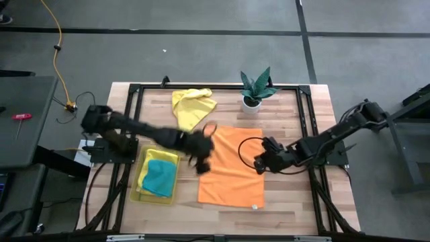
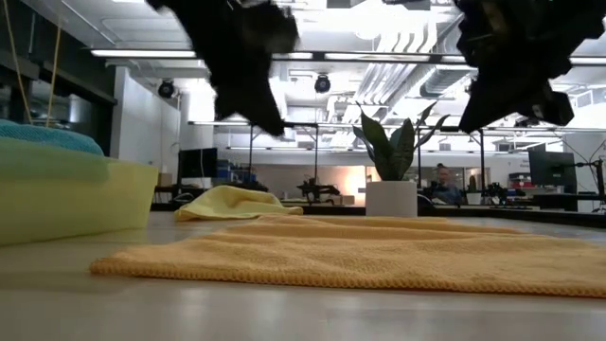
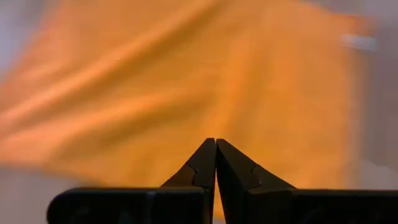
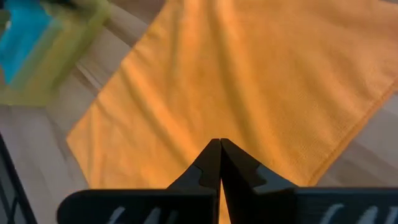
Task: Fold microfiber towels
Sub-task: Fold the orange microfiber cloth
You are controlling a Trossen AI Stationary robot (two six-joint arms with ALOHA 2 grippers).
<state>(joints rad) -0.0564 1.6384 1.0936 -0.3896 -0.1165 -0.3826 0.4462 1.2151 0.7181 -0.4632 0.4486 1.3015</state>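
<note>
One orange towel [image 1: 232, 167] lies spread flat on the table [image 1: 295, 202]. Both claws hang above it without touching it. The left claw [image 1: 201, 163] is over the towel's edge on the tray side, its two fingers pressed together and holding nothing. The right claw [image 1: 259, 162] is over the opposite edge, also closed tight and empty. The two claws are well apart, with the orange cloth between them.

One yellow towel [image 1: 193, 107] lies crumpled beyond the left claw, near the one potted plant [image 1: 254, 89]. One teal towel [image 1: 160, 177] lies folded in the one yellow tray [image 1: 142, 180], just beside the left claw, and under it a yellow layer shows.
</note>
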